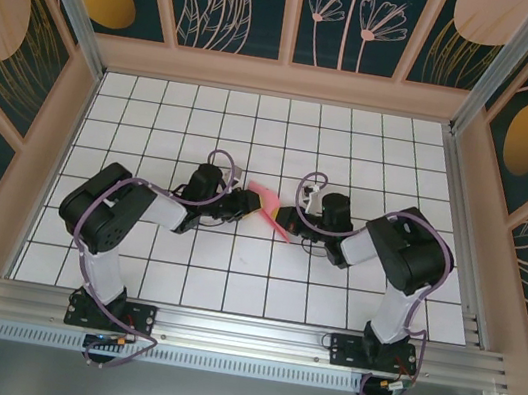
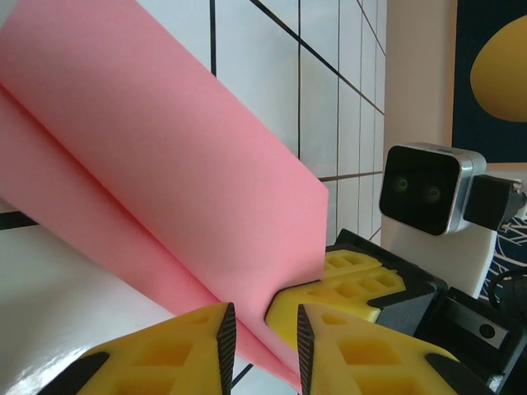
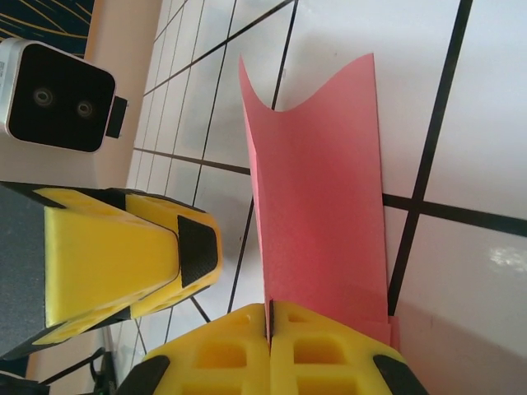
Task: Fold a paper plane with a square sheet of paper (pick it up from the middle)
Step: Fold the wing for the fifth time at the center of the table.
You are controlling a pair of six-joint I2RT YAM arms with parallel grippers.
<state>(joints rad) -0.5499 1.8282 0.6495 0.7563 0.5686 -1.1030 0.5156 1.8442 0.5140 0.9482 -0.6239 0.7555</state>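
Right gripper [image 3: 268, 311] pinches the folded pink paper [image 3: 321, 206]; left gripper [image 2: 263, 314] straddles it, jaws parted. Probably light, limp: you should grasp along its fold.

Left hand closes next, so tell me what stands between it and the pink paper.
Nothing visible does. The left hand, jaws open, sits right beside the pink paper, which the right hand pinches shut at one end.

Pink paper sheet [image 1: 264, 198], folded along crease, tilted, above table [image 1: 231, 273] centre.
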